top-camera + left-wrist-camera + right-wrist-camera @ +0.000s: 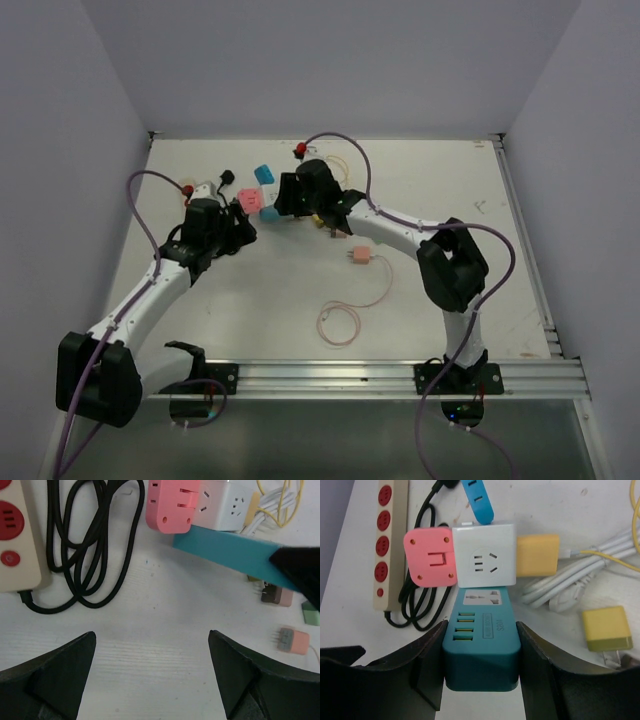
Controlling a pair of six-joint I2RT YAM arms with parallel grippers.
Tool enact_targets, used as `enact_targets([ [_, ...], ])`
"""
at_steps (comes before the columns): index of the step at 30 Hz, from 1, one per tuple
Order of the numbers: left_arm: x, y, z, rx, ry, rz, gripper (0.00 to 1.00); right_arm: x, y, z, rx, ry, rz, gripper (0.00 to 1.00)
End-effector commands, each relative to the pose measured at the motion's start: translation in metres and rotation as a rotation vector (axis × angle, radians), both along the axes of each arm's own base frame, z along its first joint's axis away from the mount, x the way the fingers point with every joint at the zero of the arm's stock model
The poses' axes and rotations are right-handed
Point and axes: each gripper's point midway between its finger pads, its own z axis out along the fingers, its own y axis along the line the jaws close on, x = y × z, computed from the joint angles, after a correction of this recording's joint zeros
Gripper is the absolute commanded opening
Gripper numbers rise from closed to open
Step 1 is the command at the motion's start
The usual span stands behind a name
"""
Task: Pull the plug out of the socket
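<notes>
Teal plug [481, 667] is clamped in the right tool [481, 635], while the left tool [151, 647] gapes wide, empty.

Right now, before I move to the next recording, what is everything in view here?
white socket cube: one, white, far middle of table
teal adapter: one, teal, against cube's near side
pink adapter: one, pink, against cube's left side
blue plug: one, blue, at cube's far side
orange plug: one, orange-yellow, at cube's right side
power strip: one, beige with red sockets, far left
black cable: one, black, looped beside power strip
white cable: one, white, bundled right of cube
yellow charger: one, yellow, loose by white cable
pink charger: one, salmon, mid-table with thin cord
left gripper: one, black, open above bare table
right gripper: one, black, shut on teal adapter
</notes>
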Motion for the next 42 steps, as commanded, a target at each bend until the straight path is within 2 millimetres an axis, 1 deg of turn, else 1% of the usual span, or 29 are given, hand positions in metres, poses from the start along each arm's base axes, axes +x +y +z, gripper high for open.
enact_targets([
  [1,-0.019,-0.008,-0.007,-0.196,0.041,0.123,0.97,-0.036,0.012,0.025,0.134,-0.01,0.031,0.0],
  [2,-0.027,-0.011,-0.015,-0.255,0.058,0.151,0.97,-0.049,0.006,0.016,0.129,0.002,0.03,0.0],
  [3,-0.03,-0.012,-0.017,-0.286,0.058,0.163,0.97,-0.061,0.008,0.011,0.122,0.01,0.043,0.0],
  [4,-0.03,-0.012,-0.017,-0.316,0.045,0.179,0.97,-0.068,0.007,0.007,0.122,0.014,0.043,0.0],
  [5,-0.037,-0.014,-0.024,-0.363,0.061,0.201,0.97,-0.076,0.004,0.008,0.133,0.024,0.043,0.0],
  [6,-0.038,-0.015,-0.025,-0.382,0.055,0.211,0.97,-0.091,0.001,-0.011,0.113,0.064,0.057,0.0],
  [7,-0.037,-0.02,-0.023,-0.42,0.042,0.198,0.97,-0.098,0.001,-0.016,0.119,0.077,0.062,0.0],
  [8,-0.042,-0.024,-0.03,-0.454,0.061,0.197,0.98,-0.104,0.0,-0.02,0.128,0.098,0.059,0.0],
  [9,-0.043,-0.027,-0.031,-0.473,0.063,0.192,0.98,-0.115,-0.001,-0.028,0.133,0.118,0.07,0.0],
  [10,-0.039,-0.031,-0.029,-0.498,0.042,0.177,0.98,-0.121,-0.002,-0.031,0.139,0.13,0.074,0.0],
  [11,-0.042,-0.036,-0.034,-0.521,0.06,0.161,0.99,-0.128,-0.005,-0.041,0.144,0.159,0.067,0.0],
  [12,-0.041,-0.039,-0.034,-0.53,0.058,0.15,1.0,-0.133,-0.001,-0.037,0.171,0.157,0.083,0.0],
  [13,-0.037,-0.041,-0.032,-0.547,0.04,0.136,1.0,-0.137,-0.001,-0.039,0.177,0.167,0.09,0.0],
  [14,-0.04,-0.046,-0.037,-0.56,0.064,0.121,1.0,-0.142,0.0,-0.043,0.179,0.18,0.092,0.0],
  [15,-0.036,-0.049,-0.032,-0.576,0.038,0.105,0.99,-0.144,0.001,-0.042,0.187,0.178,0.099,0.0],
  [18,-0.034,-0.055,-0.03,-0.625,0.018,0.086,1.0,-0.15,0.007,-0.043,0.188,0.174,0.121,0.0],
  [21,-0.028,-0.058,-0.022,-0.666,-0.028,0.075,1.0,-0.156,0.011,-0.046,0.193,0.175,0.132,0.0],
  [23,-0.027,-0.056,-0.029,-0.651,-0.02,0.09,0.99,-0.164,0.014,-0.05,0.213,0.203,0.152,0.0],
  [25,-0.027,-0.054,-0.039,-0.637,0.002,0.109,0.99,-0.165,0.016,-0.051,0.225,0.208,0.158,0.0],
  [27,-0.024,-0.057,-0.04,-0.65,-0.004,0.1,0.99,-0.168,0.019,-0.052,0.223,0.21,0.171,0.0],
  [28,-0.025,-0.057,-0.045,-0.653,0.006,0.103,0.98,-0.169,0.019,-0.053,0.221,0.211,0.173,0.0],
  [32,-0.02,-0.059,-0.047,-0.662,0.004,0.108,0.96,-0.174,0.023,-0.056,0.218,0.216,0.191,0.0],
  [37,-0.015,-0.062,-0.044,-0.662,-0.014,0.102,0.9,-0.176,0.026,-0.059,0.204,0.219,0.205,0.0],
  [42,-0.017,-0.065,-0.051,-0.655,0.012,0.107,0.82,-0.18,0.029,-0.065,0.176,0.223,0.218,0.0],
])
